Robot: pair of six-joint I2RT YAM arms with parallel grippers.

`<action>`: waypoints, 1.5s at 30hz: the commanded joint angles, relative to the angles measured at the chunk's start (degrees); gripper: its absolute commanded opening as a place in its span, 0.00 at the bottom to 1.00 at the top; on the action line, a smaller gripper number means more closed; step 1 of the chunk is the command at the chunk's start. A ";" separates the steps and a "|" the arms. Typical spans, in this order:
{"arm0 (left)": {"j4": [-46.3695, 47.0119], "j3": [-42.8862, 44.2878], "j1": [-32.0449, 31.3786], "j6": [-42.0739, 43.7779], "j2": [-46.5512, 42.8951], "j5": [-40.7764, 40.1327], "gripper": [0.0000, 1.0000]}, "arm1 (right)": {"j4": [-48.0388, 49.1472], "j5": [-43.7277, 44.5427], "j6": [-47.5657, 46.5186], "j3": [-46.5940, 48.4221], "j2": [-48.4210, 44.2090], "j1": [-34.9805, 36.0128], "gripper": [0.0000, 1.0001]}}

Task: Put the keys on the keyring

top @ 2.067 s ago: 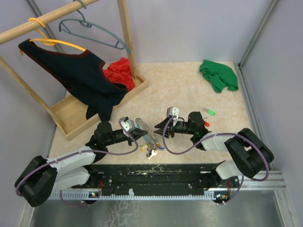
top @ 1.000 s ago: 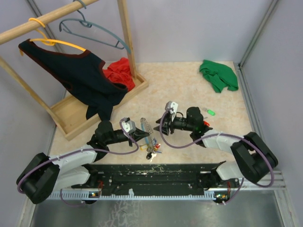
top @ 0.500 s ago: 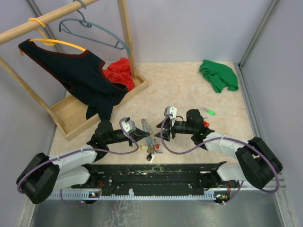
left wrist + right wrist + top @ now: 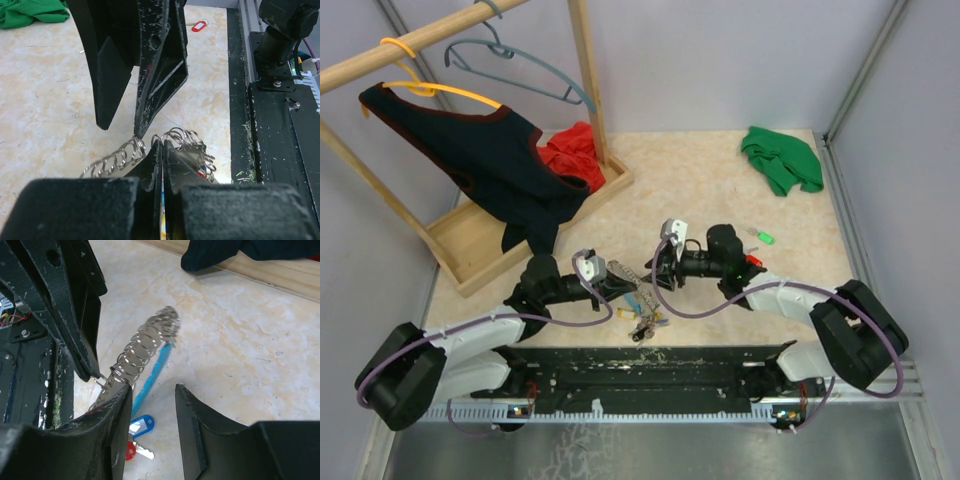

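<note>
Found left gripper (image 4: 163, 150) pressed together, pinching the keyring (image 4: 142, 347) at the fingertips, with coil showing on both sides of them in the left wrist view. Found right gripper (image 4: 152, 390) spread, with nothing between its fingers. One fingertip is touching or just beside the coil; cannot tell which.

Noted coil's long axis running diagonally past the left fingertips, roughly back left to front right in the top view. Noted light-blue segment (image 4: 150, 375) lying under the coil on nearly the same line.

Located keyring nearer the arms than the wooden rack base (image 4: 470, 262), off its right corner. Located tag cluster (image 4: 645, 322) nearer the arms again.

Located green key (image 4: 766, 238) well right of the rack base on bare table (image 4: 720, 190), blade too small to resolve. Located red key (image 4: 753, 262) just nearer than the green one, against the right arm and partly hidden, heading unreadable. Logged green cloth (image 4: 780, 160) far right of the rack base, at the back.

Could not make out the pinched spot itself, covered by the left fingers.
</note>
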 commanded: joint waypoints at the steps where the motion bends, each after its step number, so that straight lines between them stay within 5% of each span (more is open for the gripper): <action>1: 3.34 2.43 -0.33 -0.28 0.65 3.24 0.00 | 2.06 1.46 3.07 3.75 1.15 0.42 0.38; 7: 2.90 2.49 -0.33 0.33 0.86 2.48 0.00 | -7.24 5.62 5.98 8.85 3.11 0.42 0.31; 15: 2.93 1.74 -0.24 0.36 0.22 -0.56 0.00 | -13.10 9.67 0.15 5.88 -4.22 0.16 0.40; 27: 5.17 1.37 -0.24 -1.40 0.38 -1.85 0.00 | 1.94 -3.88 -6.31 -3.73 -9.45 0.95 0.38; 45: 7.36 1.22 -0.24 -2.53 1.15 0.04 0.00 | 8.02 -7.11 -3.98 -1.90 -3.33 2.58 0.27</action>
